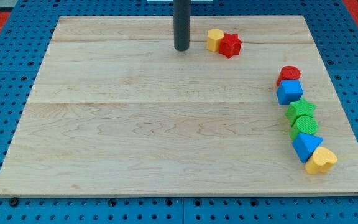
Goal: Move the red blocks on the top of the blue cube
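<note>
Up top, my tip (181,48) left of yellow block (214,39), red star (230,45), no hand, board (135,137) wide open.

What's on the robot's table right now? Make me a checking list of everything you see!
Surface: pale wooden board lying on a blue pegboard.
Job's things: red star block near the view's top, touching a yellow block; red rounded block sits just above the blue cube, touching it, at the view's right.
Clutter: below the cube, a chain of green star block, green round block, blue triangle block, yellow heart block.
Grippers: none; my tip rests left of the yellow block, apart from it.
Cables: nothing seen.
Surroundings: red panels at the top corners.
</note>
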Controlling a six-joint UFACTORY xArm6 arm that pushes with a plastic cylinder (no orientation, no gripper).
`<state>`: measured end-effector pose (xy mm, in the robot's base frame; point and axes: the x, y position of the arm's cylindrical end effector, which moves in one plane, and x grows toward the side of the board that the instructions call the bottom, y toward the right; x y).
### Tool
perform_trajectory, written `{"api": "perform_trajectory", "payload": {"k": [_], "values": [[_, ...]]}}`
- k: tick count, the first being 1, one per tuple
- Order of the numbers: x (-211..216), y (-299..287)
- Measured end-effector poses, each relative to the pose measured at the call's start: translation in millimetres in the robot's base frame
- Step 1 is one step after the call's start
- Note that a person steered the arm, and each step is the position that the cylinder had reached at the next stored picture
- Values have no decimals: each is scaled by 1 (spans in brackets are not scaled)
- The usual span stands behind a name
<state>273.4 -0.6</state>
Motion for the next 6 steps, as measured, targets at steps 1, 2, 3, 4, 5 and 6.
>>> {"api": "perform_trajectory", "payload": {"k": [1, 2, 3, 4, 5, 6], "values": [[-10, 33], [8, 73], [34, 98], [43, 145], [43, 146], [48, 146]]}}
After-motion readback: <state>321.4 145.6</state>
